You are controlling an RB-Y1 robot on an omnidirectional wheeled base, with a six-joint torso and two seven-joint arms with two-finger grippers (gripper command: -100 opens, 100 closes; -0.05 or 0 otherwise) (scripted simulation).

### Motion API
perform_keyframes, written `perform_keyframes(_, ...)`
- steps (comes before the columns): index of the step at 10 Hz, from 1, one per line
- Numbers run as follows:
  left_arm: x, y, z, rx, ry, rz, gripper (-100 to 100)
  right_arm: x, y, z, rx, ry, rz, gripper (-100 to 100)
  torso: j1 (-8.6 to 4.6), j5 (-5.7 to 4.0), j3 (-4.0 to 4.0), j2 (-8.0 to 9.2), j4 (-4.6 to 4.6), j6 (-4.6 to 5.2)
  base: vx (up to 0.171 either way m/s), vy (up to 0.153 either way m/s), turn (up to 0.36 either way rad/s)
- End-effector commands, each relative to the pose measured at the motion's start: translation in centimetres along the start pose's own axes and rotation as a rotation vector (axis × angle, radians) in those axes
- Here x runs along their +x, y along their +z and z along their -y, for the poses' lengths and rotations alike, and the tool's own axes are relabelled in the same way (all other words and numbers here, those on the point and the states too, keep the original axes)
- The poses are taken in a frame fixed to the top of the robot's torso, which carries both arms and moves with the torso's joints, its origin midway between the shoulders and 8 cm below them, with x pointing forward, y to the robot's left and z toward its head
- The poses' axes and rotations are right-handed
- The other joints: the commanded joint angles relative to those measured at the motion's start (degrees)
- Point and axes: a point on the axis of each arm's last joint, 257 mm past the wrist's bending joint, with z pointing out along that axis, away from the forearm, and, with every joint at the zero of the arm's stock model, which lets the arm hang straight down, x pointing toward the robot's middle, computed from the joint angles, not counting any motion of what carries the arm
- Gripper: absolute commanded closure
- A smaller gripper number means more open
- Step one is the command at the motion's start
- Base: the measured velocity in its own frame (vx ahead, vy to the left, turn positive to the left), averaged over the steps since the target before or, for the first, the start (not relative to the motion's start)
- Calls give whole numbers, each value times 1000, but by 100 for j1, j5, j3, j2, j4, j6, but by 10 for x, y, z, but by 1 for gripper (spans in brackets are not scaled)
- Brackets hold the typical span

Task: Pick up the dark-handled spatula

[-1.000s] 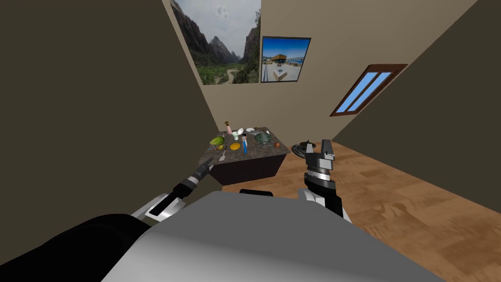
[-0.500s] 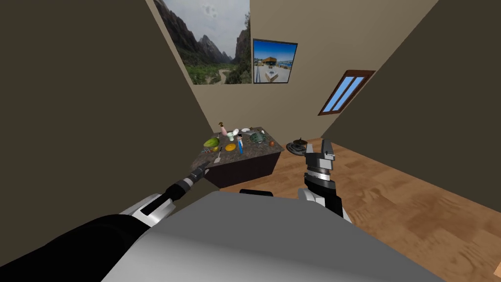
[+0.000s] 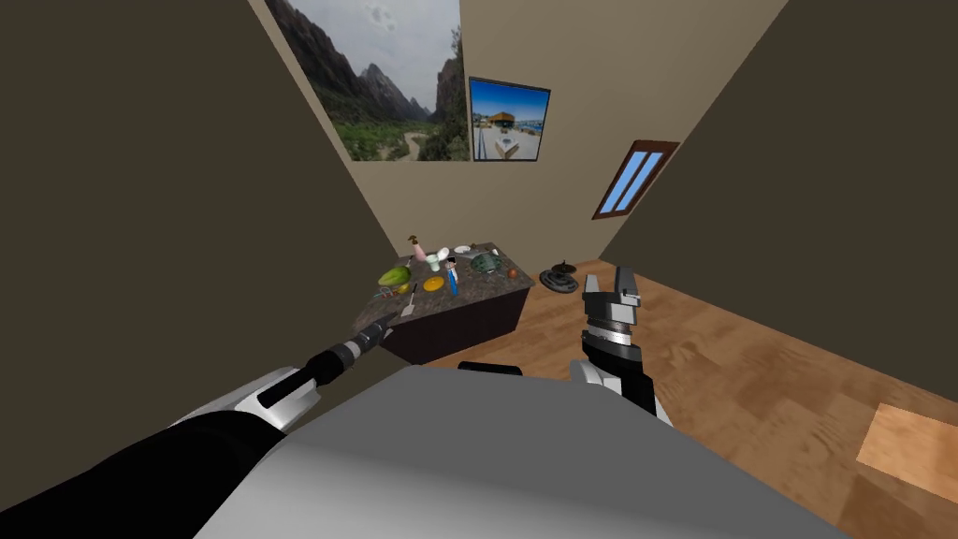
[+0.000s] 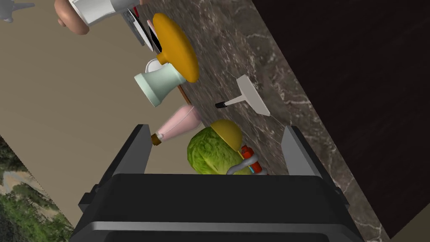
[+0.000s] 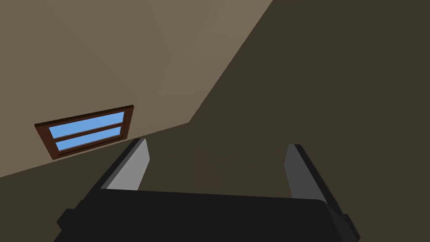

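Left tool spread, spatula beyond it; green vegetable half hidden

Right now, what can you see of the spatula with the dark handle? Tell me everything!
The spatula has a flat, pale grey blade that widens to a straight edge, a thin neck and a short dark handle. It lies flat on the dark marbled tabletop, with nothing touching it, a little apart from the green leafy ball. The open left gripper is short of it.
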Motion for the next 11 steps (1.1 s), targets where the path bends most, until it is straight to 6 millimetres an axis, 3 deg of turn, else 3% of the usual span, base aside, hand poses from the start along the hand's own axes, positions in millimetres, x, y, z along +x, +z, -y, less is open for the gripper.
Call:
perform_keyframes(1, -4, 0, -6, -40, 24, -15, -100, 0, 0, 0, 0, 0, 0, 0, 0, 0, 0, 0, 0, 0, -2, -4, -123)
perform_keyframes(2, -10, -6, -24, -104, 17, -14, -100, 0, 0, 0, 0, 0, 0, 0, 1, 0, 0, -1, 0, -3, 0, -4, -226)
perform_keyframes(3, -12, -5, -21, -108, 42, -28, -100, 0, 0, 0, 0, 0, 0, 0, 3, 1, -1, -2, -1, 1, 1, 4, -103)
perform_keyframes(4, -17, -11, -38, -171, 36, -27, -100, 0, 0, 0, 0, 0, 0, 0, 4, 1, -1, -2, 0, -5, 4, 6, -222)
perform_keyframes(5, -19, -9, -35, -175, 61, -40, -100, 0, 0, 0, 0, 0, 0, 0, 5, 1, -1, -2, 0, 0, 3, 12, -120)
perform_keyframes(6, -24, -15, -51, -236, 57, -40, -100, 0, 0, 0, 0, 0, 0, 0, 7, 2, -1, -3, 0, -5, 7, 12, -191)
perform_keyframes(7, -26, -13, -47, -239, 81, -52, -100, 0, 0, 0, 0, 0, 0, 0, 8, 2, -3, -4, -1, -1, 4, 16, -125)
perform_keyframes(8, -30, -20, -62, -298, 78, -52, -100, 0, 0, 0, 0, 0, 0, 0, 8, 2, -2, -4, -1, -4, 1, 20, -247)
perform_keyframes(11, -38, -23, -69, -361, 123, -75, -100, 0, 0, 0, 0, 0, 0, 0, 13, 4, -3, -6, -1, -2, 7, 28, -130)
